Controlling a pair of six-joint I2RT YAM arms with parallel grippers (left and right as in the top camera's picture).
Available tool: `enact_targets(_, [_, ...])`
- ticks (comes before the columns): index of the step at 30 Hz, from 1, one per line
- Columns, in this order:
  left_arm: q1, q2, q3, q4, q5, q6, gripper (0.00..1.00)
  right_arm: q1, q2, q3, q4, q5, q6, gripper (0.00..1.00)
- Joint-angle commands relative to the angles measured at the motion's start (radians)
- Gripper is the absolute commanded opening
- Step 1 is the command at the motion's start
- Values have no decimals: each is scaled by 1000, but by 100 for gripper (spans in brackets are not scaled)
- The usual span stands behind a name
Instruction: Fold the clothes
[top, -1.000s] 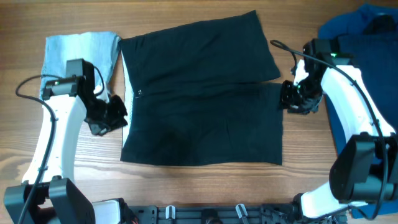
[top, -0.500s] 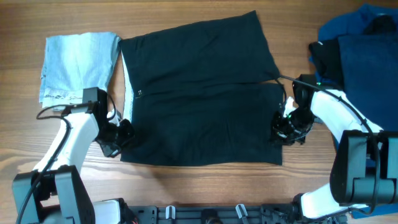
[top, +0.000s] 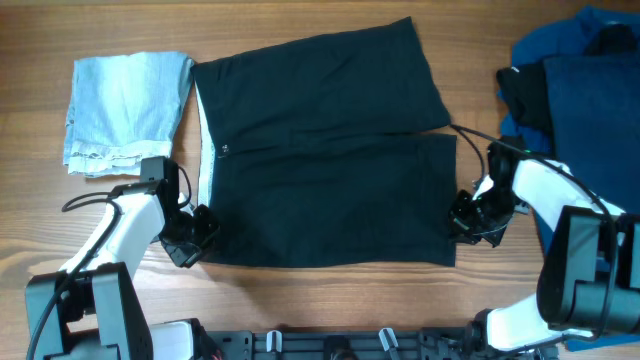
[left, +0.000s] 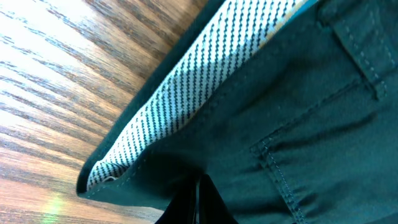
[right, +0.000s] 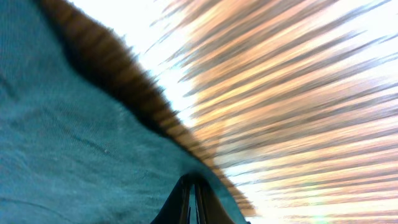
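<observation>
The black shorts (top: 330, 150) lie flat in the middle of the table, waistband to the left, two legs to the right. My left gripper (top: 203, 233) is at the shorts' front-left waistband corner. In the left wrist view its fingers (left: 199, 198) are pinched together on the black fabric (left: 298, 124), beside the checked inner waistband lining (left: 205, 81). My right gripper (top: 462, 222) is at the front-right leg hem. In the right wrist view its fingers (right: 194, 200) are pinched on the edge of the fabric (right: 74, 149).
A folded pale-blue denim piece (top: 125, 105) lies at the back left. A pile of blue garments (top: 590, 90) with a black one (top: 518, 95) lies at the right edge. Bare wood table (top: 330, 300) runs along the front.
Both grippers moved toward the table's front: the left from the shorts' left edge to the front-left corner, the right from the leg split to the front-right hem.
</observation>
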Motion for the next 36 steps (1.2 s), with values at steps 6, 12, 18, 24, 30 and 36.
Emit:
enact_targets(6, [-4, -47, 262, -201, -15, 75, 4, -52, -13, 167, -141, 93, -60, 9])
enact_targets(12, [-3, -93, 325, -227, -17, 66, 15, -47, -138, 195, -300, -22, -109, 27])
enact_targets(18, [-3, -93, 325, -170, -17, 66, 49, -16, -218, 60, -334, -259, -32, 33])
enact_targets(24, [-4, -93, 325, -167, -17, 66, 51, -16, -247, -96, -222, -265, 172, 47])
enact_targets(30, [-4, -93, 325, -166, -9, 66, 51, -16, -246, -226, -8, -259, 319, 48])
enact_targets(36, [-4, -93, 325, -167, -9, 66, 50, -16, -246, -248, 21, -166, 405, 48])
